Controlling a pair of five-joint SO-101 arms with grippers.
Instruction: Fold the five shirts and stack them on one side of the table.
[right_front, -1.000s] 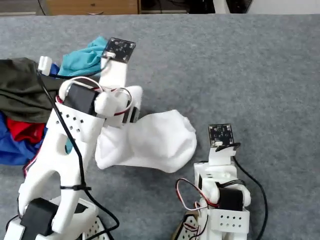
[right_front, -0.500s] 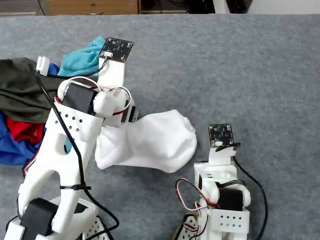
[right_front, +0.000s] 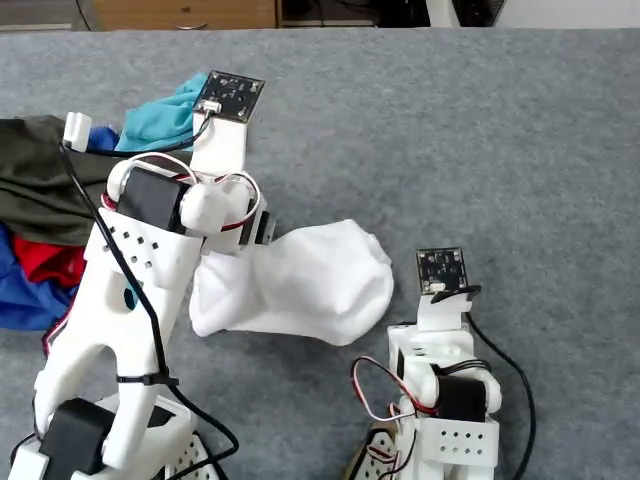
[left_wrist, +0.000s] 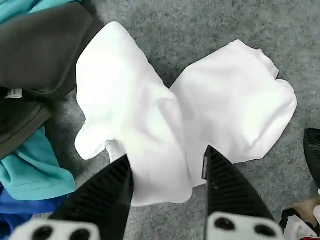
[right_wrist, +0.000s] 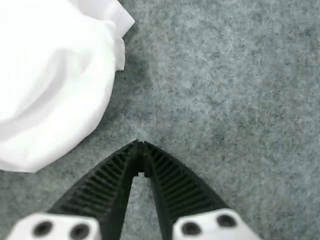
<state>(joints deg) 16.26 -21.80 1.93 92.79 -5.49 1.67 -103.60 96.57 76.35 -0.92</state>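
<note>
Counter (right_front: 500, 150): grey, felt-like cloth over the whole surface; both arm bases stand at its near edge.
Left arm (right_front: 150, 290): white, stretched from the near left corner out over the heap and the near-left edge of the white shirt.
Shirt heap: unfolded on the left side of the counter. A dark shirt (right_front: 40, 185) lies on top, a teal shirt (right_front: 165, 120) at the far end, and a red shirt (right_front: 45, 260) and a blue shirt (right_front: 25, 300) nearer the edge.
White shirt (right_front: 300, 285): crumpled in two lobes near the middle of the counter, between the two arms, not folded. In the left wrist view one lobe (left_wrist: 120, 100) reaches the edge of the dark shirt (left_wrist: 45, 45), with the teal shirt (left_wrist: 30, 172) just beside it.
Right arm (right_front: 440, 400): tucked back at the near edge, just beside the right lobe of the white shirt.
Left fingers (left_wrist: 166, 156): partly open, nothing between them, seemingly poised above the white shirt rather than touching it.
Right fingers (right_wrist: 140, 145): closed tip to tip, holding nothing, over bare counter with the white shirt (right_wrist: 45, 85) near.
</note>
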